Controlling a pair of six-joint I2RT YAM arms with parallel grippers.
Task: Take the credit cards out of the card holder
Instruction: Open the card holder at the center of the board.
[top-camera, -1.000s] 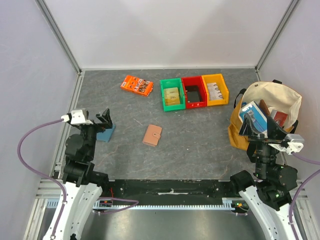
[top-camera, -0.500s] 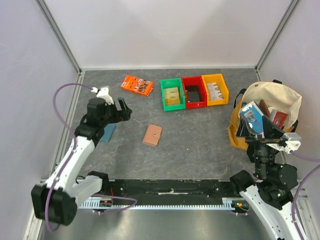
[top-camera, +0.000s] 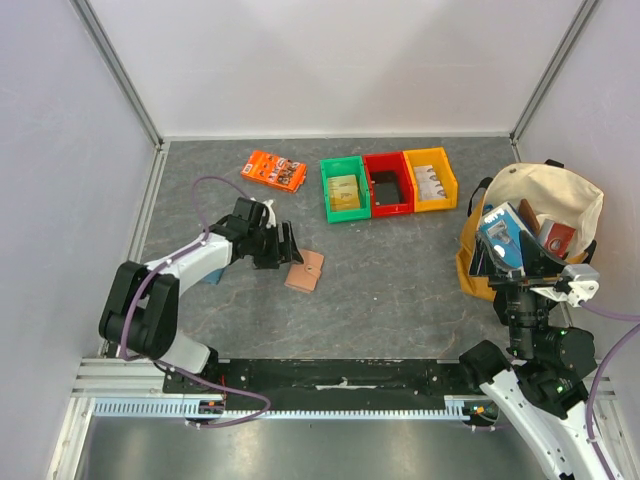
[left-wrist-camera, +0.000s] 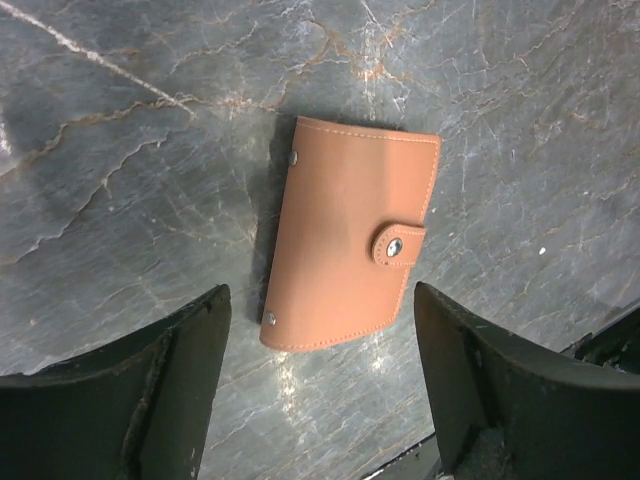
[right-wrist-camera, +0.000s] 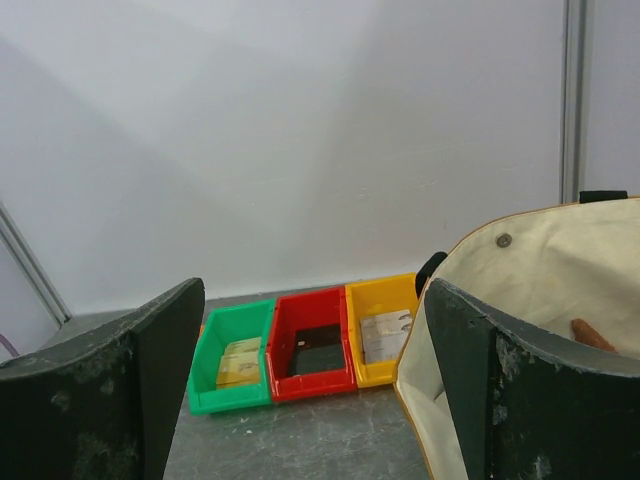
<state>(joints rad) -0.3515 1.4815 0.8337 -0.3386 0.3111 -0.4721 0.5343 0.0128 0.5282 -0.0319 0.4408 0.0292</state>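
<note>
No cards are out yet: the tan card holder (top-camera: 304, 270) is seen snapped shut on the table (top-camera: 400, 290), framed from above by the spread left claw (top-camera: 287, 249), with the right claw (top-camera: 517, 262) spread, empty, well to its right.

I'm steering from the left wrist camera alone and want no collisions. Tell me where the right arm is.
Observer: The right arm's fingers are open, raised beside the canvas bag at the table's right side, far from the card holder.
Operator: Name whatever lies nearest the card holder outside my picture.
Observer: A blue pouch lies to its left, partly under the left arm and clear of the card holder.
</note>
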